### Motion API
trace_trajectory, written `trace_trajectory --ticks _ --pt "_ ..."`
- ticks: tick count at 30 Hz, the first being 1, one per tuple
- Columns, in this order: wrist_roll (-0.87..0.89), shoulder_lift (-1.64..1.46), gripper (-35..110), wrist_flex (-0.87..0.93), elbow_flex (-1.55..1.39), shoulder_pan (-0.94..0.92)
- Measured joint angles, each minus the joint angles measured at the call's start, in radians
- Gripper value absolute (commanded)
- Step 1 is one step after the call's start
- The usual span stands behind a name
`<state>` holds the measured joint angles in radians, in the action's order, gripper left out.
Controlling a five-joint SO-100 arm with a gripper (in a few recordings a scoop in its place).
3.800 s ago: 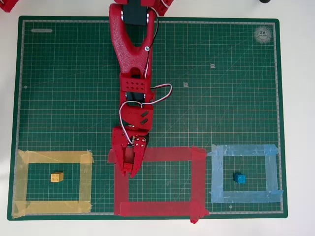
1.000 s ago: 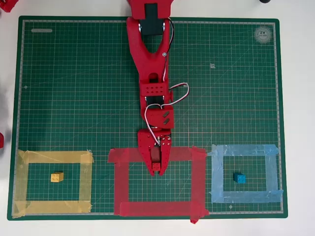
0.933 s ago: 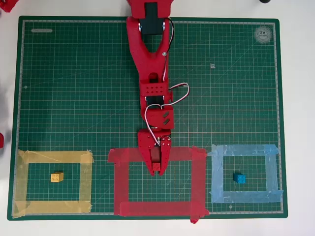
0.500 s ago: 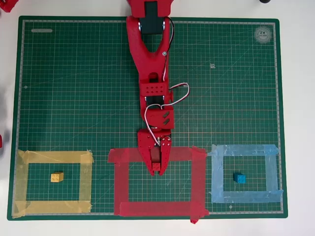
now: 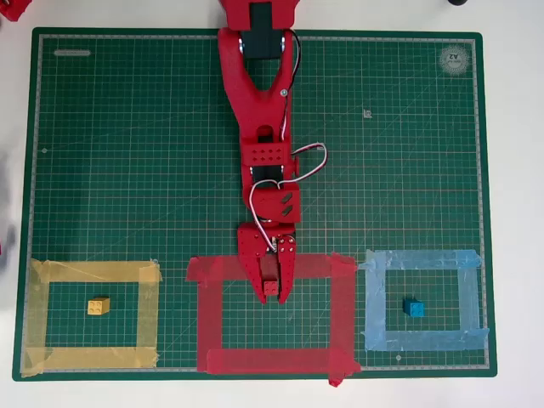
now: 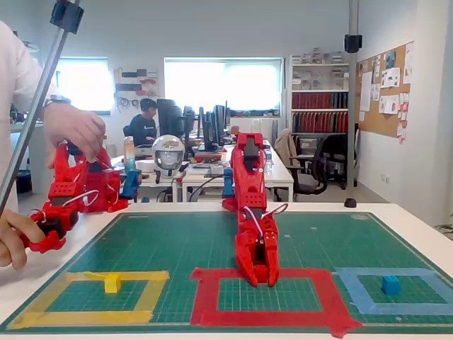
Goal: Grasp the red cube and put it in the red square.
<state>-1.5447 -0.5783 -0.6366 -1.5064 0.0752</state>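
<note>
We take the middle square (image 5: 272,360) on the mat (image 5: 127,127) as reference. Overhead view: left of it, a square (image 5: 93,272) with a block (image 5: 99,306) inside; right of it, another square (image 5: 421,259) with a block (image 5: 414,308) inside. The arm (image 5: 259,102) reaches across its far strip; the gripper (image 5: 272,291) and cube (image 5: 270,287) sit just inside that strip.

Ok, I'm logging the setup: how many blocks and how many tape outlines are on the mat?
Blocks: 3 (yellow block, blue block, red cube in the gripper)
Tape outlines: 3 (yellow outline, red square, light blue outline)
Total: 6
</note>
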Motion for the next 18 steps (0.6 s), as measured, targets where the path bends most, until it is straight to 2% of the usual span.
trace_trajectory --ticks 18 --pt "0.031 -0.133 16 0.000 -0.055 0.000"
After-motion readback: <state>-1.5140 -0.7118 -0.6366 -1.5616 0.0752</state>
